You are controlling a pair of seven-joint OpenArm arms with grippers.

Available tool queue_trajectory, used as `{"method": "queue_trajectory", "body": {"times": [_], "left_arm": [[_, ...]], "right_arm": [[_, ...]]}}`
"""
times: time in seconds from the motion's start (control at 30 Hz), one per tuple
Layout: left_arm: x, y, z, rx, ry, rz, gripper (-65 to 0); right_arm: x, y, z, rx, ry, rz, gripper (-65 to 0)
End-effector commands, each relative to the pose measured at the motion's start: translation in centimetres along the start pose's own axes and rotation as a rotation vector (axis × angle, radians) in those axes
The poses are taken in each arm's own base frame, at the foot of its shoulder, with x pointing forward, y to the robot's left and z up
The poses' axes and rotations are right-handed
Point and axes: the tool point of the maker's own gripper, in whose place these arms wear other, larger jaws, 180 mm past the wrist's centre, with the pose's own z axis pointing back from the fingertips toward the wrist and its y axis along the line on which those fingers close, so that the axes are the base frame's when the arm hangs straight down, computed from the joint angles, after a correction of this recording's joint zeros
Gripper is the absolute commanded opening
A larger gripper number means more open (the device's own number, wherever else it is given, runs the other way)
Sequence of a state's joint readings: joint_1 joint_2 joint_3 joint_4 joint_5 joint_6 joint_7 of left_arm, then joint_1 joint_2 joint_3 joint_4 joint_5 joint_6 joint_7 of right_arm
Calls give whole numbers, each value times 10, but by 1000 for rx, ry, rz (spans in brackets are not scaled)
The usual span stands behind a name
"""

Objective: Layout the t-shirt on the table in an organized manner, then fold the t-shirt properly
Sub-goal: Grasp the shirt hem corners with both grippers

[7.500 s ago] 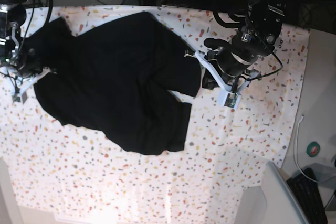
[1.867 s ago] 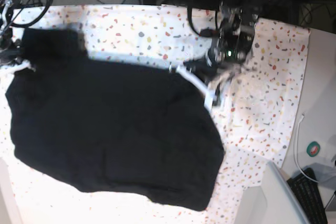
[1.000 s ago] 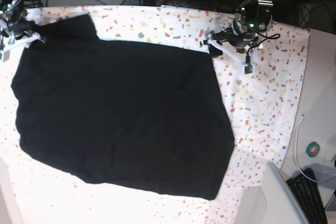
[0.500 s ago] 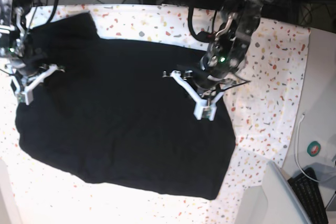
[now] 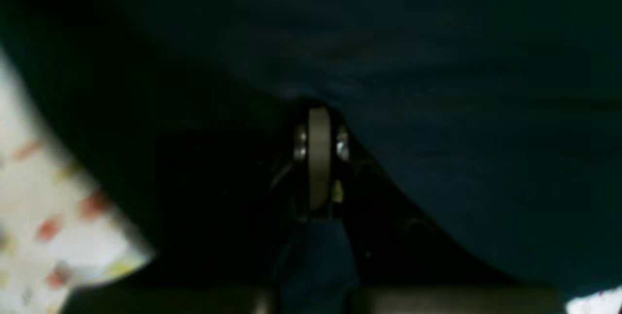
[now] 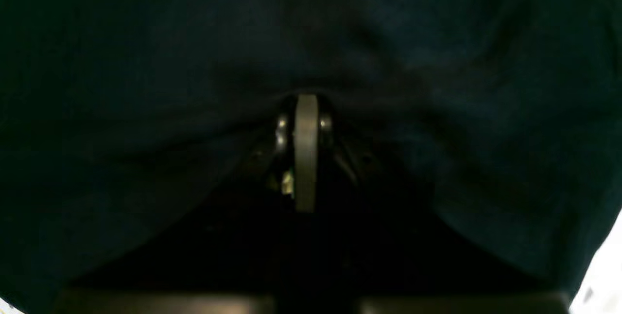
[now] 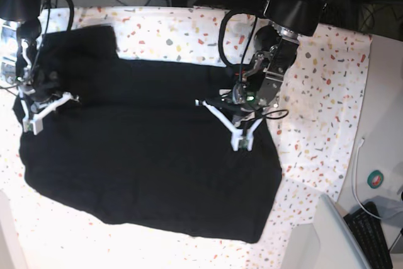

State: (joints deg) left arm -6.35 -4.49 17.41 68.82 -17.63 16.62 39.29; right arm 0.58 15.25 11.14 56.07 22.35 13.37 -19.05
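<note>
Both tool tips buried in the t-shirt [image 7: 145, 155], pinch unclear

The view is filled almost wholly by the black t-shirt [image 6: 437, 110]. The right gripper [image 6: 306, 105] is seen pressed closed at the centre, with dark fabric puckered around its tip. A sliver of the speckled table [image 6: 605, 275] is visible at the lower right.

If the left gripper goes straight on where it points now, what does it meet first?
The t-shirt: the left gripper already has its shut fingers pressed into the black fabric, with the table presumably just beneath.
</note>
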Motion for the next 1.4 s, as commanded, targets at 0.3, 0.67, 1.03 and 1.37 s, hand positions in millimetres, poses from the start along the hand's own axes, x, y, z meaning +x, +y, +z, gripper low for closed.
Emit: {"method": "queue_trajectory", "body": {"times": [0.3,0.67,1.03,1.37], "left_arm": [[-11,113,36,198,-60,287,-650],[5,115,119,179,-263,310,-650],[47,17,32,16,-143,194,-650],[4,80,0,167,-58,162,-650]], "right_arm": [[-47,-37,3,-115,167,15,-650],[-47,-32,3,-107,167,21,-650],[-47,-32,2,-106,169,20,-650],[-47,-33,3,-108,167,15,-650]]}}
